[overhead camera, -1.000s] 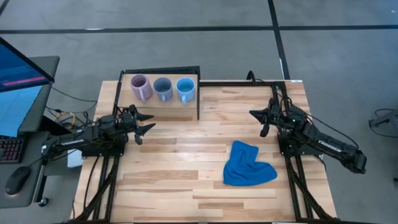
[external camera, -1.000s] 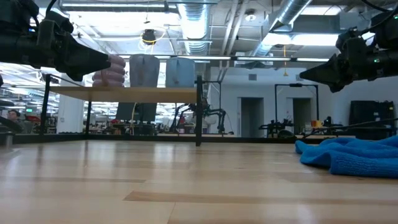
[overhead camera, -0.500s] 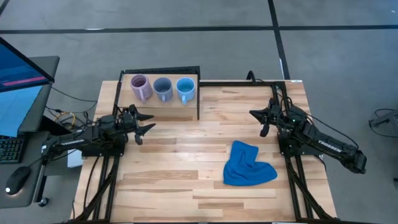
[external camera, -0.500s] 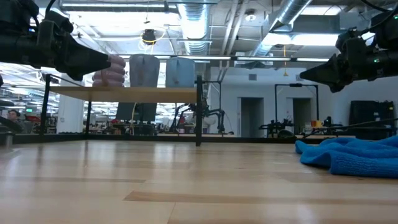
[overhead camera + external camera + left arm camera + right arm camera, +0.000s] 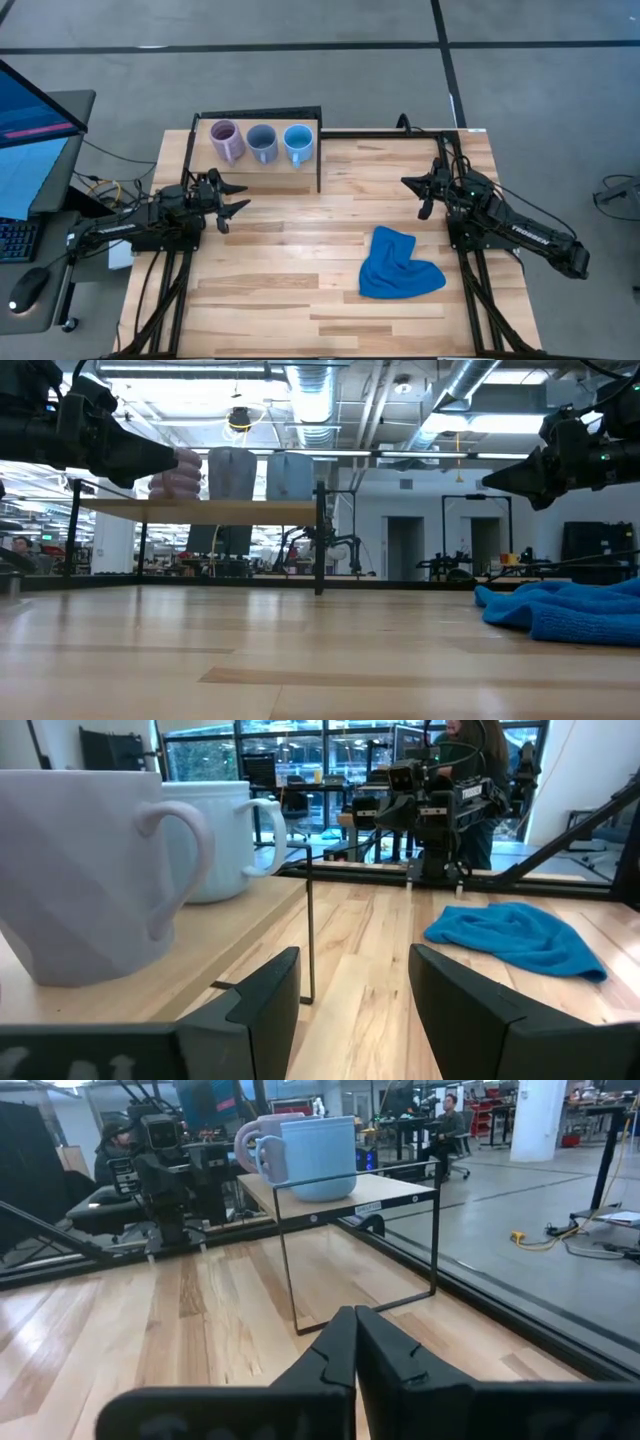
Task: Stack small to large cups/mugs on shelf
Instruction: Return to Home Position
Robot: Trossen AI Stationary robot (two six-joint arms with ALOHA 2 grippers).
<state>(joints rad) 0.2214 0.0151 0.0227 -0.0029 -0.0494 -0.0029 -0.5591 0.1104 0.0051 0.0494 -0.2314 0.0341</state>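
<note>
The purple mug (image 5: pixel 226 140), grey-blue mug (image 5: pixel 262 143) and light blue mug (image 5: pixel 297 143) are lined up on the shelf (image 5: pixel 270 177) at the desk's (image 5: pixel 300 290) far left corner. The left gripper (image 5: pixel 243 196) is held spread and empty by the left edge. The right gripper (image 5: pixel 408 183) is held pinched together and empty by the right edge.

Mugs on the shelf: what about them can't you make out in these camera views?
Low view: the left end effector covers part of the pale purple mug.
Right wrist view: the light blue mug hides the grey-blue mug.
Left wrist view: the grey-blue mug hides the light blue mug; the pale purple mug is cut off by the picture's edge.
</note>
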